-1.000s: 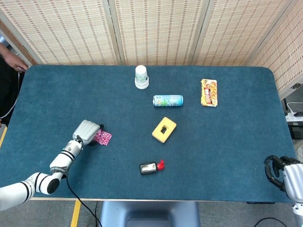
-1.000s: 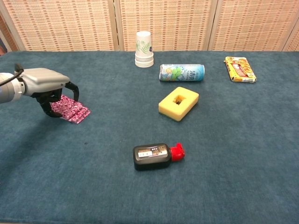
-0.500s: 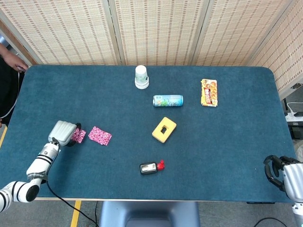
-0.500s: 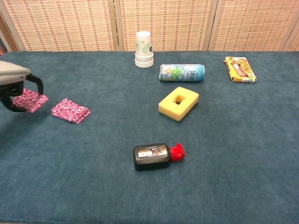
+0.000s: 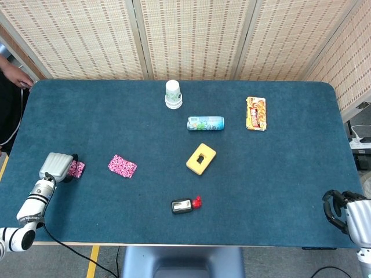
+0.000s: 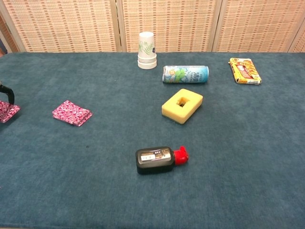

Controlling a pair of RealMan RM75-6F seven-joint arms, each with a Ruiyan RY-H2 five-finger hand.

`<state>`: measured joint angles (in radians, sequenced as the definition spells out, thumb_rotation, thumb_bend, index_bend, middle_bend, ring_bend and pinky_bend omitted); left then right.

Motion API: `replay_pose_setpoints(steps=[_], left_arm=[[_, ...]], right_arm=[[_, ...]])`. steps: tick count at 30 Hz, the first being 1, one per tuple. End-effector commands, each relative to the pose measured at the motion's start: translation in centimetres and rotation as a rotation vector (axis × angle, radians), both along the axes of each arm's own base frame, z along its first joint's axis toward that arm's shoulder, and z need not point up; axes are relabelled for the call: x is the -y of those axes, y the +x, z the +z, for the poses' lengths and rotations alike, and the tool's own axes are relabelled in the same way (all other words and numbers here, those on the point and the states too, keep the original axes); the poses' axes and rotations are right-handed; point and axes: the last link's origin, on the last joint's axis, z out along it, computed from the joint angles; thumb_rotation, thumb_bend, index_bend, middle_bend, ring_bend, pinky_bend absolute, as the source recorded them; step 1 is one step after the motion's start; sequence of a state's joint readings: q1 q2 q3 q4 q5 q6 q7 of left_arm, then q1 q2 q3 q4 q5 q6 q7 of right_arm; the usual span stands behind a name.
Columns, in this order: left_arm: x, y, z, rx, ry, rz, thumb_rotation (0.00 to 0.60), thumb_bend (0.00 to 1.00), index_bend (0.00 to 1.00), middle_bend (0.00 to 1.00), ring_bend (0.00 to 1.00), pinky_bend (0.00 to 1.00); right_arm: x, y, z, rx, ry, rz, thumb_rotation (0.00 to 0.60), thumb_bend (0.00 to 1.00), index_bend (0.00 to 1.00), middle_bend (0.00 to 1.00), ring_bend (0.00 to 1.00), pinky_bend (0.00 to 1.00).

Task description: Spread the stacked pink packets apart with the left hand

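Observation:
Two pink patterned packets now lie apart on the blue table. One pink packet [image 5: 122, 166] [image 6: 71, 113] rests alone left of centre. My left hand [image 5: 58, 167] is near the table's left edge and holds the second pink packet [image 5: 76, 169] [image 6: 7, 111] under its curled fingers. In the chest view only a dark fingertip [image 6: 9, 97] and part of that packet show at the left border. Off the table's front right corner, my right hand [image 5: 346, 213] hangs with its fingers curled in and nothing in them.
A yellow foam block [image 5: 201, 158], a black bottle with a red cap [image 5: 185, 205], a lying can [image 5: 206, 123], stacked paper cups [image 5: 173, 94] and a snack pack [image 5: 255, 113] sit mid-table and further right. A person's arm [image 5: 14, 75] is at the far left corner.
My left hand has slid left from the stack with one pink packet, leaving the other in place. The gap between the two packets has widened. The right hand has not moved.

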<state>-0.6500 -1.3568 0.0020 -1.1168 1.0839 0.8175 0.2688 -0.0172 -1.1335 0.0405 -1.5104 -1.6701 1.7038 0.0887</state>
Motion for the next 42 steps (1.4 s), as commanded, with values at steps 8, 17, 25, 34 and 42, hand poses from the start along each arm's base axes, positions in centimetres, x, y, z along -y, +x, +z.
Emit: replay_pose_setpoints(steps=[8, 17, 25, 34, 42], left_arm=[[0.1, 0.1, -0.3, -0.023, 0.001, -0.008, 0.600, 0.27, 0.29, 0.95, 0.98, 0.97], [0.5, 0.1, -0.2, -0.058, -0.016, 0.024, 0.600, 0.28, 0.07, 0.92, 0.96, 0.95], [0.8, 2.5, 0.2, 0.031, 0.004, -0.031, 0.600, 0.28, 0.13, 0.92, 0.96, 0.95], [0.3, 7.5, -0.9, 0.071, -0.027, -0.177, 0.600, 0.28, 0.14, 0.93, 0.96, 0.95], [0.1, 10.1, -4.0, 0.089, -0.100, -0.222, 0.600, 0.28, 0.13, 0.93, 0.96, 0.95]], right_arm=[[0.0, 0.0, 0.0, 0.001, -0.002, 0.001, 0.600, 0.55, 0.89, 0.82, 0.63, 0.70], [0.0, 0.0, 0.2, 0.003, -0.006, 0.003, 0.600, 0.55, 0.89, 0.82, 0.63, 0.70], [0.1, 0.0, 0.0, 0.000, 0.000, 0.002, 0.600, 0.55, 0.89, 0.82, 0.63, 0.70], [0.0, 0.0, 0.2, 0.004, -0.005, 0.004, 0.600, 0.55, 0.89, 0.82, 0.63, 0.70], [-0.1, -0.1, 0.4, 0.009, -0.007, 0.009, 0.600, 0.55, 0.89, 0.82, 0.63, 0.70]])
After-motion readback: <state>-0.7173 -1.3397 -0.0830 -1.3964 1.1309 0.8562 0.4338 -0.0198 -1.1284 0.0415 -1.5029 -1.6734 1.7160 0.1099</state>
